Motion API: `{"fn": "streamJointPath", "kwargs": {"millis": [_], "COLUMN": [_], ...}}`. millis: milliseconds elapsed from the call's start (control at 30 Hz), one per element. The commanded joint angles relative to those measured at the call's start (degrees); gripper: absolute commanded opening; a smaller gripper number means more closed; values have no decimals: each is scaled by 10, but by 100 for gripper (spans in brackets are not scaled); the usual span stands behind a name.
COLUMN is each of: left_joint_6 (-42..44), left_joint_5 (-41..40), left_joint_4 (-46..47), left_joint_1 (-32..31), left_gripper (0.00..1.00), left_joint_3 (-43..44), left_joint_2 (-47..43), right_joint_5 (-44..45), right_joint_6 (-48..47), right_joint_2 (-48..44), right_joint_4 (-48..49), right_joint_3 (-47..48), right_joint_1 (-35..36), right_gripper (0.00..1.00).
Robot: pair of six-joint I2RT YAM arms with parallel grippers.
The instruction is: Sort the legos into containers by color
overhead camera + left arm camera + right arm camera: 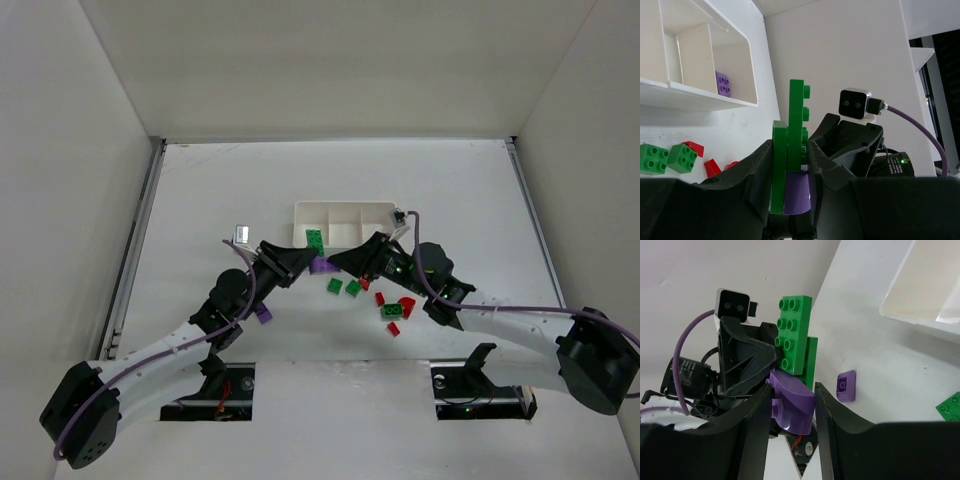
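Just before one tray (345,204), left fingers (754,176) and right fingers (758,426) both tight on one green-purple lego stack (796,125)

The left arm (150,352) and right arm (510,325) are built alike: white tube links joined by bulky black joint housings (597,362). A purple cable (480,310) runs along each arm to a small square wrist camera (855,103), which has a black face and two dark lenses. Just below and to the right of that camera, a green light (900,161) glows on the black wrist body. The left end effector (790,165) and right end effector (792,405) have matte black, wedge-shaped fingers (752,175).
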Motion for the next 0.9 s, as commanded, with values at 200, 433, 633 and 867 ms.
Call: {"fn": "streamJointPath", "kwargs": {"millis": [200, 433, 633, 867], "left_joint_6": [18, 23, 43, 86], "left_joint_5": [-71, -69, -66, -56], "left_joint_4": [-5, -4, -17, -73], "left_joint_1": [19, 28, 49, 74], "left_gripper": [20, 20, 20, 20], "left_joint_3": [-13, 0, -4, 4], "left_joint_2": [6, 3, -14, -37], "right_joint_5": [-14, -13, 20, 232], "right_joint_6": [-8, -18, -93, -184], "right_joint_2": [-45, 1, 8, 4], "right_joint_4": [38, 38, -96, -281], "right_joint_3": [31, 31, 33, 34], "right_joint_1": [8, -10, 1, 98], "right_gripper": [26, 30, 38, 72]}}
